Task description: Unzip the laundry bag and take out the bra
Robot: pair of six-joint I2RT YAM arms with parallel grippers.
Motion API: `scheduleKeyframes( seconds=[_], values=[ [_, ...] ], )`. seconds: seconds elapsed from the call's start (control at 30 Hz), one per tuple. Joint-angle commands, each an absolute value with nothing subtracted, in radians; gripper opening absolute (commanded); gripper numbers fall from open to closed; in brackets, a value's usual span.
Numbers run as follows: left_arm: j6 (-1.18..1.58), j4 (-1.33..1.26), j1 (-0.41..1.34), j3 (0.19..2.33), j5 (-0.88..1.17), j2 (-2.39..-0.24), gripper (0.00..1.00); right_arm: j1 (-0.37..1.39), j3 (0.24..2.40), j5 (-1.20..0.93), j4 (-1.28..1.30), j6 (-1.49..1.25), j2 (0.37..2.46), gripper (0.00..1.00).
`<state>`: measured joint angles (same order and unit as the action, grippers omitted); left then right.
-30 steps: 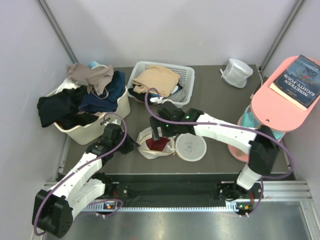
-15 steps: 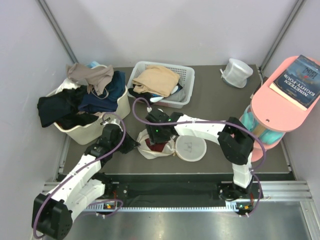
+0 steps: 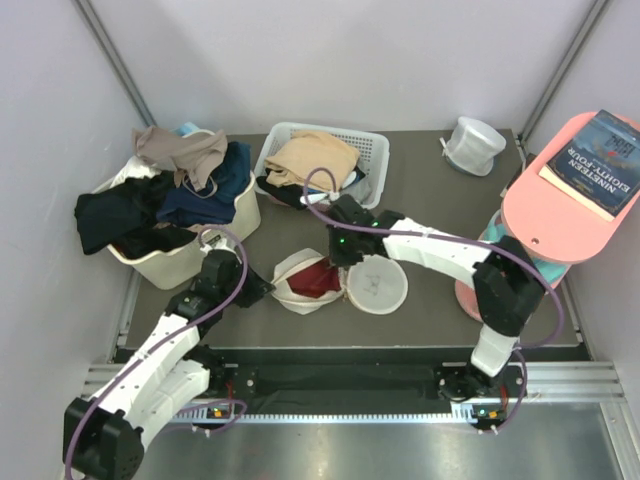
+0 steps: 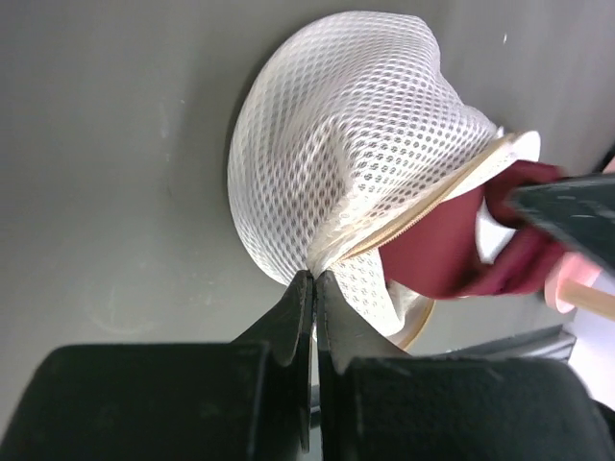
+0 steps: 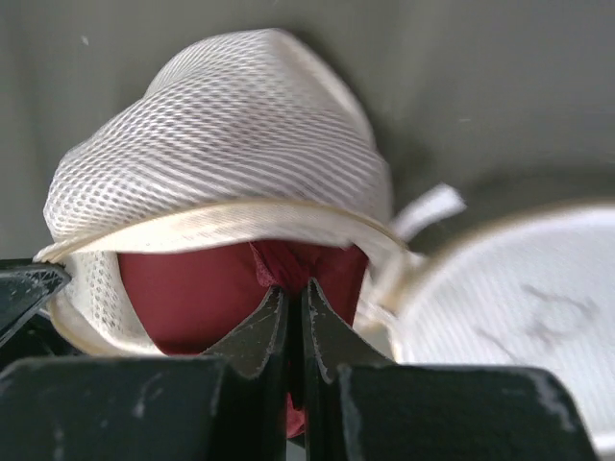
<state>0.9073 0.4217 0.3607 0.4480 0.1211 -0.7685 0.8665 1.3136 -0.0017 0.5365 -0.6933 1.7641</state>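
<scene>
Mesh laundry bag (image 3: 288, 290) sits on the table (image 3: 430, 200) between the two arms. The zip is already open, so that half looks done. The dark red bra (image 5: 192, 288) shows through the gap but is mostly inside, so pulling it out is what's left. Meanwhile the left end effector (image 4: 314, 288) is pinched tight on the mesh by the zip, and the right end effector (image 5: 296, 298) is clamped on the bra. A second ago the right one was spread wide over the opening; now it's bitten down.
</scene>
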Motion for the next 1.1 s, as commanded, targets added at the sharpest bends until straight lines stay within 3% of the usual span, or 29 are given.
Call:
scheduleKeyframes(
  seconds=[0.0, 0.2, 0.47, 1.07],
  values=[
    [0.884, 0.442, 0.357, 0.479, 0.055, -0.756, 0.0, 0.818, 1.264, -0.037, 0.48, -0.684, 1.623, 0.0],
    [0.885, 0.302, 0.357, 0.512, 0.144, -0.877, 0.0, 0.834, 1.287, -0.271, 0.449, -0.588, 1.595, 0.0],
    [0.905, 0.227, 0.356, 0.696, 0.123, -1.107, 0.0, 0.907, 1.428, -0.383, 0.669, -0.42, 1.566, 0.0],
    [0.862, 0.249, 0.357, 0.83, 0.17, -1.321, 0.0, 0.891, 1.341, -0.601, 0.375, -0.577, 1.278, 0.0]
  ],
)
